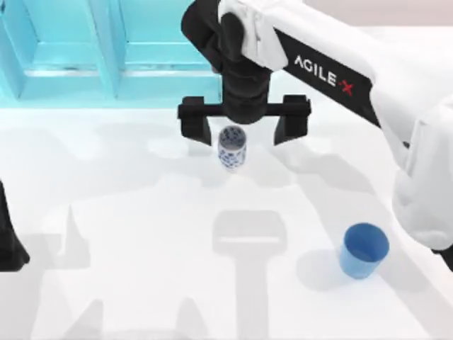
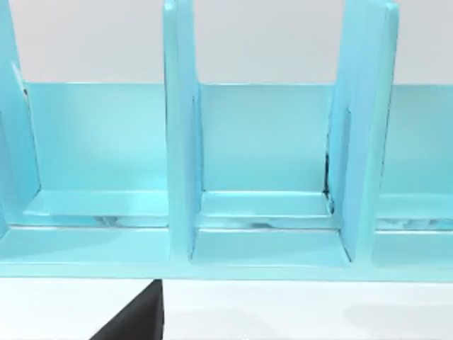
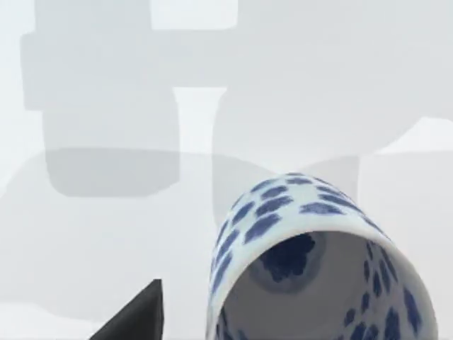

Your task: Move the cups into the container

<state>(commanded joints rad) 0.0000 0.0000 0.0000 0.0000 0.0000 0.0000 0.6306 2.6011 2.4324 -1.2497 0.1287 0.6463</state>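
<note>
The white cup with the dark-blue pattern point(image 1: 232, 147) stands upright at the table's middle back, and looms close in the right wrist view point(image 3: 311, 262). My right gripper point(image 1: 242, 136) hovers over it, open wide, a black finger on each side and apart from the cup. The plain blue tapered cup point(image 1: 364, 249) stands alone at the front right. The turquoise container point(image 1: 106, 49) fills the back left; the left wrist view faces its divided compartments point(image 2: 262, 212). My left arm point(image 1: 8, 244) is parked at the left edge, its gripper open.
The right arm's white body point(image 1: 396, 92) crosses the back right and hangs above the space near the blue cup. Upright dividers point(image 2: 180, 127) split the container into several bays. Bare white table point(image 1: 141, 234) lies across the middle and front.
</note>
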